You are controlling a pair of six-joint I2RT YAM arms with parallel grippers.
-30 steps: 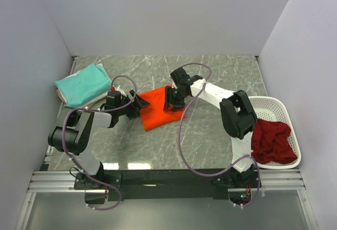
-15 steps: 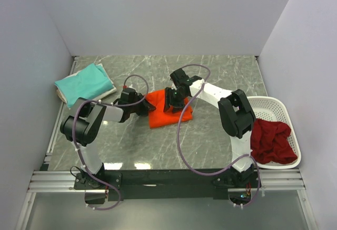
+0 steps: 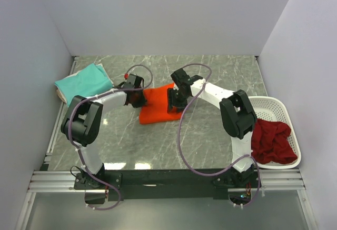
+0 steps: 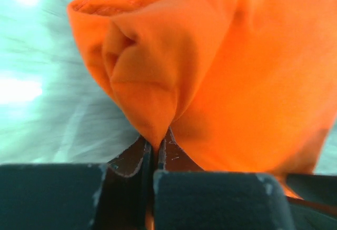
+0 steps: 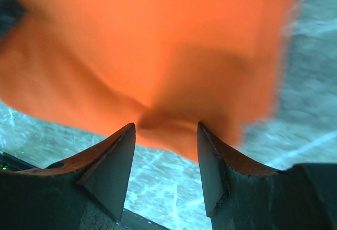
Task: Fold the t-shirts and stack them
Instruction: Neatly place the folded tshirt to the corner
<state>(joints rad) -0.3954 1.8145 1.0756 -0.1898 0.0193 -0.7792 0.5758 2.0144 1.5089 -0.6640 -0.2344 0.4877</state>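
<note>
Beneath both grippers spreads the table [image 3: 221, 77], a hard grey-green slab veined like marble. Well away from the right gripper [image 3: 174, 101], beside that arm's elbow, sits a white perforated plastic basket [image 3: 273, 103] with rounded corners. It holds crumpled dark red shirts [image 3: 271, 140] in a loose heap. Off to the left of the left gripper [image 3: 138, 97] lies a teal shirt [image 3: 84, 82], folded flat, with a cream shirt [image 3: 109, 91] showing as a pale edge under it.

Between the two grippers rests the orange t-shirt [image 3: 156, 110], soft matte cotton folded into a rough four-sided pad. It is so nearly square that no long axis can be told. Its broad lower edge faces the arm bases.

In its wrist view, the left gripper [image 4: 156, 148] is clenched on a pinched peak of the shirt's [image 4: 237, 72] folded, rounded edge. The right gripper's [image 5: 166, 135] dark wedge-shaped fingers [image 5: 113, 159] stand spread, astride a bunched crease of blurred orange cloth [image 5: 158, 56], not clamping it.
</note>
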